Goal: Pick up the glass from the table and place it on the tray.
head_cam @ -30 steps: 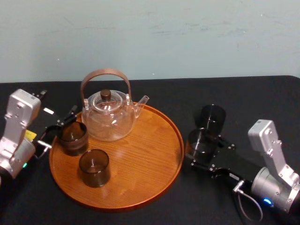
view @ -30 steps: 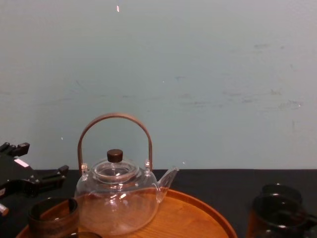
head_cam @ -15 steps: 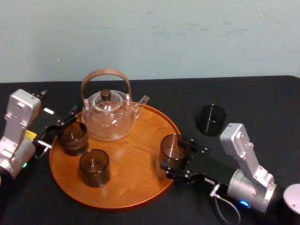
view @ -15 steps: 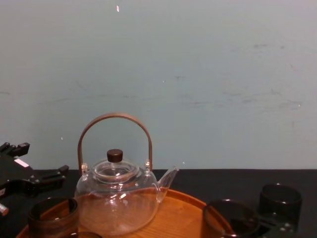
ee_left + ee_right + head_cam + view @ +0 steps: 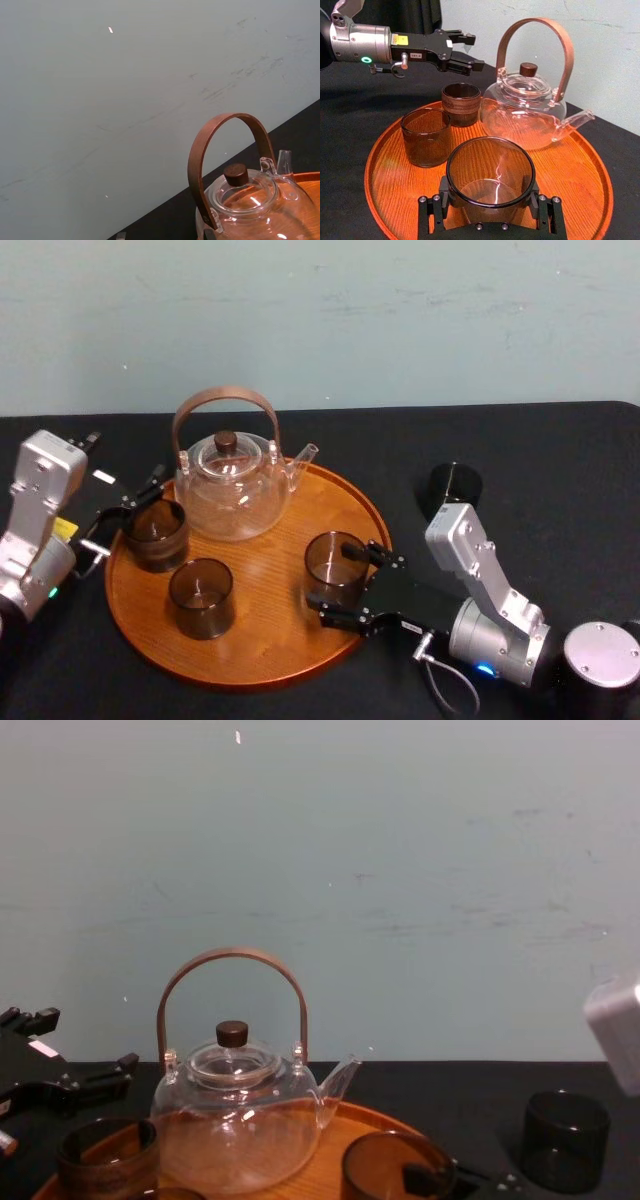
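right gripper (image 5: 338, 588) fingers (image 5: 431, 212) clasp the likely slippery, fragile glass (image 5: 490, 176) low on its wall, tray (image 5: 150, 630) beneath; left gripper (image 5: 470, 49) idles, fingers spread.

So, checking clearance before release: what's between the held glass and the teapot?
Just bare tray wood between glass and teapot in the head view; right gripper holds the glass.

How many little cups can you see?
4 cups: two on the tray, left side; one in the right gripper over it; one on the table, right.

Black table (image 5: 560, 455) bears tray (image 5: 265, 570) and dark glass (image 5: 448, 484).
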Motion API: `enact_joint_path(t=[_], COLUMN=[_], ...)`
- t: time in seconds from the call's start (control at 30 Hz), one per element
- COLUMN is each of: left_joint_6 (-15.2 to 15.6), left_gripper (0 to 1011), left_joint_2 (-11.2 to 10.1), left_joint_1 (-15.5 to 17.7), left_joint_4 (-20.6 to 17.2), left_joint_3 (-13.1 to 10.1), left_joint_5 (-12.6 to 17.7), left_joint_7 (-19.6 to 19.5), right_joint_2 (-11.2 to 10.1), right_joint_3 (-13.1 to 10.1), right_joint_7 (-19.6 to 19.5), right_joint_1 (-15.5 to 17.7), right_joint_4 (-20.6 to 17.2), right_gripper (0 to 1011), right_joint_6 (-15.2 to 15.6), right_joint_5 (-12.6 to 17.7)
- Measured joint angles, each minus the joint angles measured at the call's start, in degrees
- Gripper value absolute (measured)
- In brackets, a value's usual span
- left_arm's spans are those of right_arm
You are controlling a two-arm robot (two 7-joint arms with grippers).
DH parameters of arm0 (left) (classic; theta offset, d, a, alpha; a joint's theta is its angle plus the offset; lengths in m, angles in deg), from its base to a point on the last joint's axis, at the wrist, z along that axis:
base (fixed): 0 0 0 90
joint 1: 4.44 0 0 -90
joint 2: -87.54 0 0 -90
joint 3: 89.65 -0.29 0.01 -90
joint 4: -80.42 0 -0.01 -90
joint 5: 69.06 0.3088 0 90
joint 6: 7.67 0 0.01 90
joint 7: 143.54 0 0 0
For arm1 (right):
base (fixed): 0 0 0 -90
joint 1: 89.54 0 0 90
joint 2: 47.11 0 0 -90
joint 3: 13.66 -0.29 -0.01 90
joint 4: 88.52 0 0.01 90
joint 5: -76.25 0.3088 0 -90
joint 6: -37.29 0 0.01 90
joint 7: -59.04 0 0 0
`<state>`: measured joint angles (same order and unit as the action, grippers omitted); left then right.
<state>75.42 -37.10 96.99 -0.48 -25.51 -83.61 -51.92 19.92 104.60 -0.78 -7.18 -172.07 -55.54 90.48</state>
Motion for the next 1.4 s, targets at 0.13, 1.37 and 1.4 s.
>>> enact_joint_path(t=[0.13, 1.37, 1.4], left_joint_6=[0.0, 0.0, 0.0], left_gripper=[1001, 1001, 1001], left_joint_2=[0.0, 0.0, 0.0], left_joint_1=[0.0, 0.0, 0.0], left_joint_4=[0.0, 0.0, 0.0], left_joint_3=[0.0, 0.0, 0.0], left_joint_5=[0.0, 0.0, 0.0], left_joint_7=[0.0, 0.0, 0.0], right_joint_2=[0.41, 2.99, 2.98], right_joint_3=[0.55, 4.1, 4.1], right_joint_7=[0.19, 1.22, 1.22], right_joint_1=[-0.76, -4.78, -4.77], right_joint_4=[0.71, 7.17, 7.17], right_gripper=[905, 905, 904], right_joint_6=[0.0, -0.03, -0.02], right_joint_5=[-0.1, -0.63, -0.63])
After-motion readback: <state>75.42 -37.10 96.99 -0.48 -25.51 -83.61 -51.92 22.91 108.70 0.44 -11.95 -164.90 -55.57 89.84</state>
